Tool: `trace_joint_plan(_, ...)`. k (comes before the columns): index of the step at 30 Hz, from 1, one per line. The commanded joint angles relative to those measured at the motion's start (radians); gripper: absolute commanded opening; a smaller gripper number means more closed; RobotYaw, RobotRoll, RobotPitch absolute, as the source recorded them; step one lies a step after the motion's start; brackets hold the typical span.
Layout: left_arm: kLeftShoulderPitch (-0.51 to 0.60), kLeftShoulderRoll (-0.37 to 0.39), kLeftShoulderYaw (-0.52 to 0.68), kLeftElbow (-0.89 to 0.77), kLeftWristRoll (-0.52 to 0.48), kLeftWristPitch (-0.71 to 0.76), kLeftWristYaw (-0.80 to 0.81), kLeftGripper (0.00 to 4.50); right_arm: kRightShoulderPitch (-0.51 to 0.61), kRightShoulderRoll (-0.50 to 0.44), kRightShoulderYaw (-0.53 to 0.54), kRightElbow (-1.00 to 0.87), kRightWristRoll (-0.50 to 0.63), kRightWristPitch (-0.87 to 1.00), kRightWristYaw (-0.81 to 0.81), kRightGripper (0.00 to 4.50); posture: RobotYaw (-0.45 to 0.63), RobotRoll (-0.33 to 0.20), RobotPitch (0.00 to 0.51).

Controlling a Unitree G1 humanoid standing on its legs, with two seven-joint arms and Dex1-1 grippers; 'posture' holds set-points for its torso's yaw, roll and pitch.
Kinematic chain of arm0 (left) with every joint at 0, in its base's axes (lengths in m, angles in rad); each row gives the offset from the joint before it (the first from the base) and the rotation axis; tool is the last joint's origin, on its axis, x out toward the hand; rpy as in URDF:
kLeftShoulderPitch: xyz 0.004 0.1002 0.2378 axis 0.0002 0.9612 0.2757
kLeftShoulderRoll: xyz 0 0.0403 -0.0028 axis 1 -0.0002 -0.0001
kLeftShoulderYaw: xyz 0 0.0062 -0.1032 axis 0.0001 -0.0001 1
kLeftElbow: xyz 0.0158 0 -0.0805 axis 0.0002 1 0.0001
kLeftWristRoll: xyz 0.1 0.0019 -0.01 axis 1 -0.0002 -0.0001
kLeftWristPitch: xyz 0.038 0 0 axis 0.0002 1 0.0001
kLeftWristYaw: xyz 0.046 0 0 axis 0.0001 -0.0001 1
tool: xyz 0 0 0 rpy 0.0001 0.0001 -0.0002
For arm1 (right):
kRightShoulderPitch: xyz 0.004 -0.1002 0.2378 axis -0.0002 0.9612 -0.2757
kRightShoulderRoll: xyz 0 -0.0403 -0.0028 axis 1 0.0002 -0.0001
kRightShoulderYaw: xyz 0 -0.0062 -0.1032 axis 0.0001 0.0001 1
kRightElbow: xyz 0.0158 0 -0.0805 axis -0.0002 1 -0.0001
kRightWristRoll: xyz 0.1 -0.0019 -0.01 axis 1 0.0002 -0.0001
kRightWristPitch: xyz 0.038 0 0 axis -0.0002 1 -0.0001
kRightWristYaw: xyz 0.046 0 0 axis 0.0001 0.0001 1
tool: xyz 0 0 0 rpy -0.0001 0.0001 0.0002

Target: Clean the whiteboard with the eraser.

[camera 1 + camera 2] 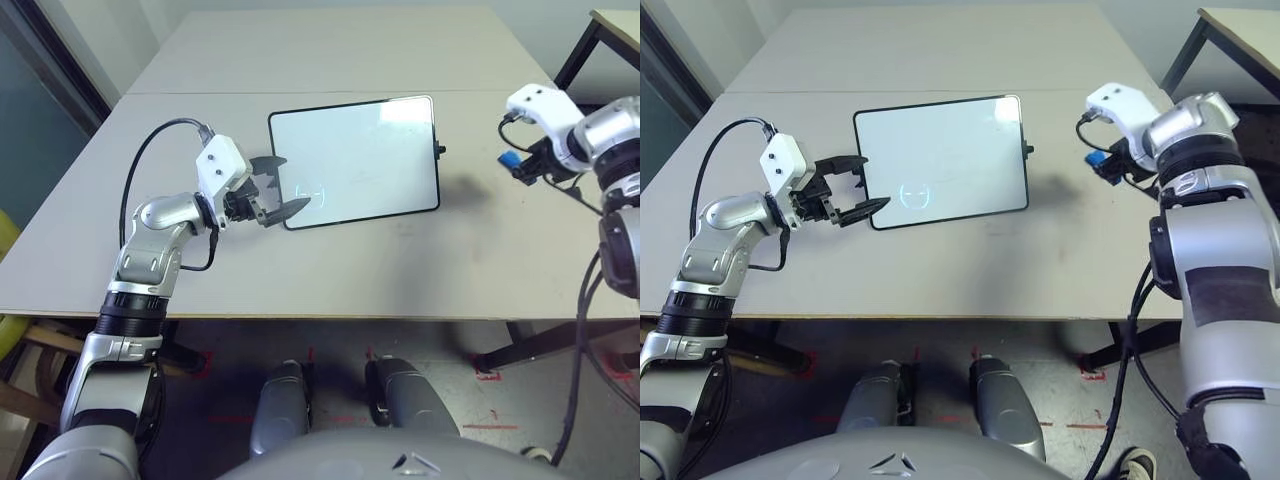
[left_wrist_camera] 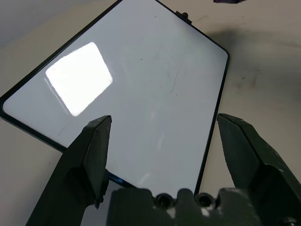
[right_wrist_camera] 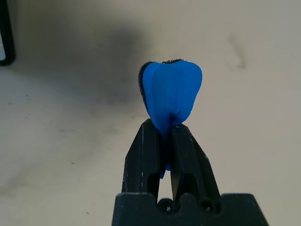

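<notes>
The whiteboard stands propped at a tilt mid-table, white with a thin black frame and a small knob on its right side. Its surface carries a faint circular mark and faint thin streaks. My left gripper is open at the board's left end, its two black fingers straddling the near-left corner well above the frame. To the right of the board, above bare table, my right gripper is shut on the blue eraser, which sticks out past the fingertips. The eraser is apart from the board.
A second table butts against the far edge of this one. Another table's dark leg stands at the far right. The table's near edge runs just ahead of my body. A black cable loops off my left wrist.
</notes>
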Motion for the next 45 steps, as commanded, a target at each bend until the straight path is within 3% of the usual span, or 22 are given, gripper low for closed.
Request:
trace_joint_plan(1,0.014,0.008,-0.002,-0.010,0.007,0.008,-0.003,4.50,-0.005,0.016,0.014,0.027,0.015,0.014,0.006,0.11,-0.17,0.000,0.098)
trace_joint_plan(20,0.047,0.039,0.024,-0.062,0.001,0.037,0.009,4.50,0.056,0.081,-0.010,0.082,0.072,0.037,-0.179,0.11,-0.12,0.000,0.100)
trace_joint_plan(25,0.040,0.048,0.032,-0.059,0.002,0.039,0.008,4.50,0.052,0.083,-0.035,0.078,0.103,0.039,-0.237,1.92,-0.11,0.000,0.096)
trace_joint_plan(32,0.028,0.064,0.129,-0.058,-0.061,0.069,0.038,4.50,-0.020,0.030,-0.061,0.026,0.141,0.016,-0.192,4.48,-0.10,0.000,0.096)
trace_joint_plan(37,0.020,0.093,0.231,-0.012,-0.088,0.076,0.076,4.50,-0.020,-0.018,-0.138,-0.070,0.228,-0.046,-0.180,4.48,-0.08,0.000,0.093)
trace_joint_plan(45,-0.040,0.095,0.394,0.127,-0.112,0.082,0.243,4.50,0.197,-0.058,-0.373,-0.294,0.440,-0.326,-0.281,4.48,-0.06,0.000,0.083)
